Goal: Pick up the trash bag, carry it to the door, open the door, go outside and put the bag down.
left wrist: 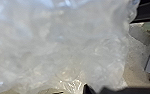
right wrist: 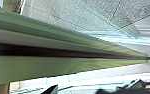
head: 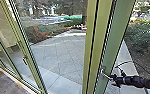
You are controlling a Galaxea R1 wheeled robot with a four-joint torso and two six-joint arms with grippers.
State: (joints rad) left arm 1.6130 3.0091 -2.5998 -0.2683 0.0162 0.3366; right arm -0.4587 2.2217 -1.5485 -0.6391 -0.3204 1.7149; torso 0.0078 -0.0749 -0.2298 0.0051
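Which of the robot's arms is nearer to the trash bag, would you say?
Left. The left arm is close by the bag, its wrist camera facing it; the right arm is away, at a door handle.

You're facing green door posts (head: 98, 45) blocking centre-right of the head view; paving (head: 61, 55) is showing left of them, glass or open gap unclear.

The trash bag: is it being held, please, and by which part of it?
The trash bag looks held by its bunched, creased plastic at the left pincer, though the grip itself cannot be made out.
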